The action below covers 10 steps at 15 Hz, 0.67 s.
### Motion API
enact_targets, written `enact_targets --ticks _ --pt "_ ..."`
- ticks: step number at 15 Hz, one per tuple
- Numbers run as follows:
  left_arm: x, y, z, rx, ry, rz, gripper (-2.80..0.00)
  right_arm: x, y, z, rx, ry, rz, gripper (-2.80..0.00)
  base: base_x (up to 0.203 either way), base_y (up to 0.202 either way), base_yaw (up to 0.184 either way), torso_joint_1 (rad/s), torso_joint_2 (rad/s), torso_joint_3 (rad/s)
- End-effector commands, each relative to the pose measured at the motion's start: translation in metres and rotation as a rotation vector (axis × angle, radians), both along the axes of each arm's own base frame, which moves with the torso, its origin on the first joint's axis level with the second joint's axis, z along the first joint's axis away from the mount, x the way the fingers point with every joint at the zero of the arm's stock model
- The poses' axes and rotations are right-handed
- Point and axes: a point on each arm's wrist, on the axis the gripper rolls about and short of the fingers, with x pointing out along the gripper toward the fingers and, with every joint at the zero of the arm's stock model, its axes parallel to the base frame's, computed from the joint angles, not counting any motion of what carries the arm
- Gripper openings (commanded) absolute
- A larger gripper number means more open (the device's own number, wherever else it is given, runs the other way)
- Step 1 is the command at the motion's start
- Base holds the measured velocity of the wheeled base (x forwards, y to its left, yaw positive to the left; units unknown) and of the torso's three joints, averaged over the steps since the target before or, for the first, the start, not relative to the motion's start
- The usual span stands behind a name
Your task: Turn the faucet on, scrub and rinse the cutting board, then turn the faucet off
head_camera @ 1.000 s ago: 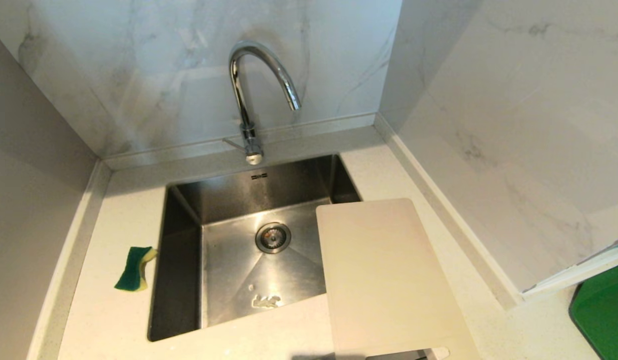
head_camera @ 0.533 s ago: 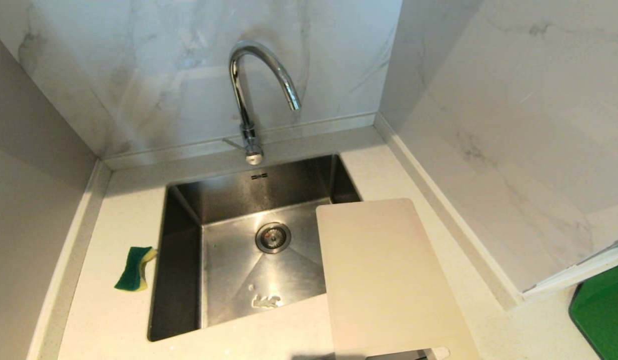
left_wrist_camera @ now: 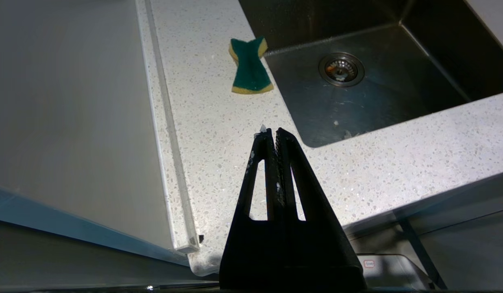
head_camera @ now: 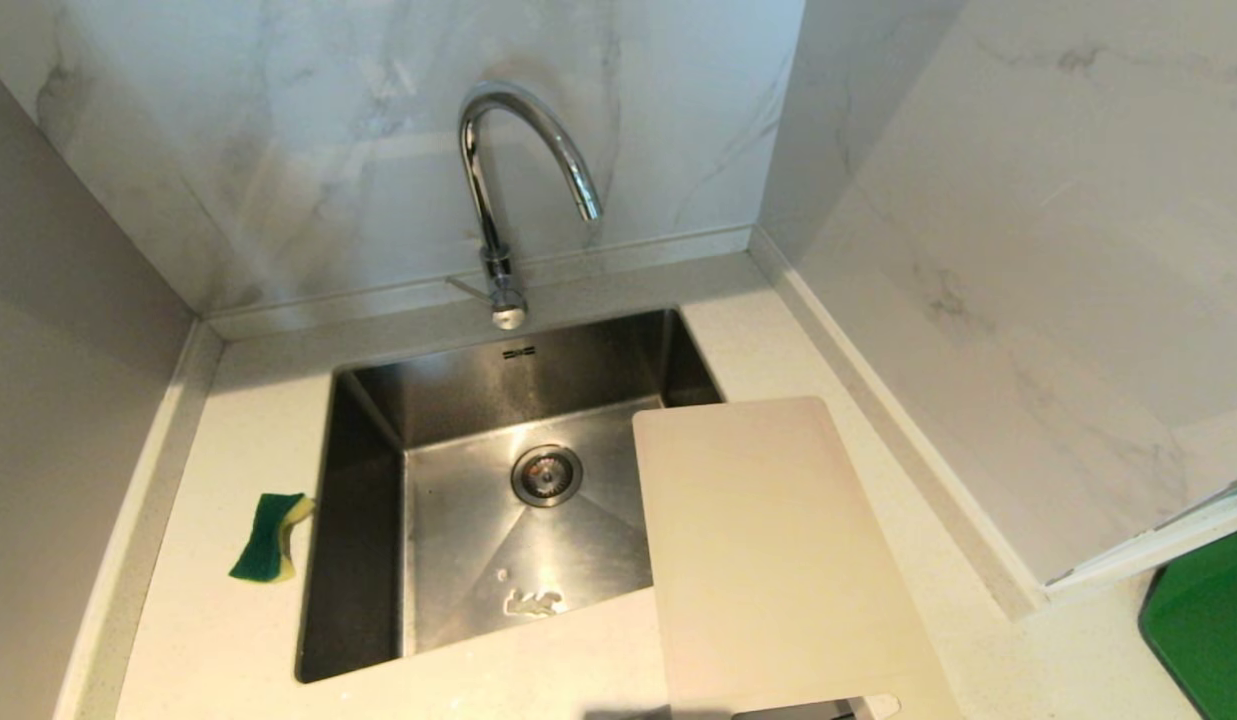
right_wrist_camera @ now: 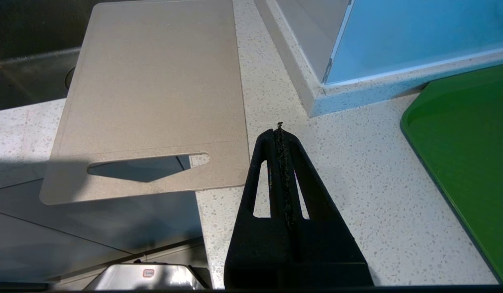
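Head view looks down on a stainless steel sink (head_camera: 368,500) set in a pale speckled stone countertop (head_camera: 238,640), with marble-patterned wall panels behind and to the right. On the sink's rear wall, just under the tap, sits a small dark printed mark (head_camera: 518,352), too small to read. No other writing shows there. In the wrist views a small red-outlined label (right_wrist_camera: 148,272) appears on a grey part below the counter edge; its text cannot be made out.

The tall chrome gooseneck faucet (head_camera: 498,180) stands at the back rim of the sink, centred, its spout arching over toward the right, its thin lever (head_camera: 468,288) sticking out to the left near the base. No water runs from it.

The large cream-white plastic cutting board (head_camera: 768,550) lies flat on the counter at the sink's right side, its far left corner reaching over the basin and its slot-handle end overhanging the counter's front edge. A small green-and-yellow sponge (head_camera: 270,538) lies on the counter just beside the sink's left rim. A green tray (head_camera: 1203,625) sits at the far right.

Neither arm appears in the head view. The left gripper (left_wrist_camera: 272,133) hovers above the counter's front left part, its black fingers pressed together and empty. The right gripper (right_wrist_camera: 279,132) hangs over the counter just right of the board's handle end, fingers likewise clenched on nothing.
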Motion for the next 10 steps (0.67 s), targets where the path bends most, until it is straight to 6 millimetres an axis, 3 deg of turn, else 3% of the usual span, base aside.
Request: enact_targets --ticks 1,10 --pt "0.0001 0.0 -0.0004 0.0 0.001 0.001 -2.8 -0.0001 0.0 0.0005 -0.002 -0.001 0.001 -2.8 0.0 0.0 0.0 0.0 0.0 0.0" --pt "0.0001 0.0 -0.0004 0.0 0.001 0.001 -2.8 0.0 0.0 0.0003 -0.002 -0.001 0.001 -2.8 0.0 0.0 0.0 0.0 0.0 0.0"
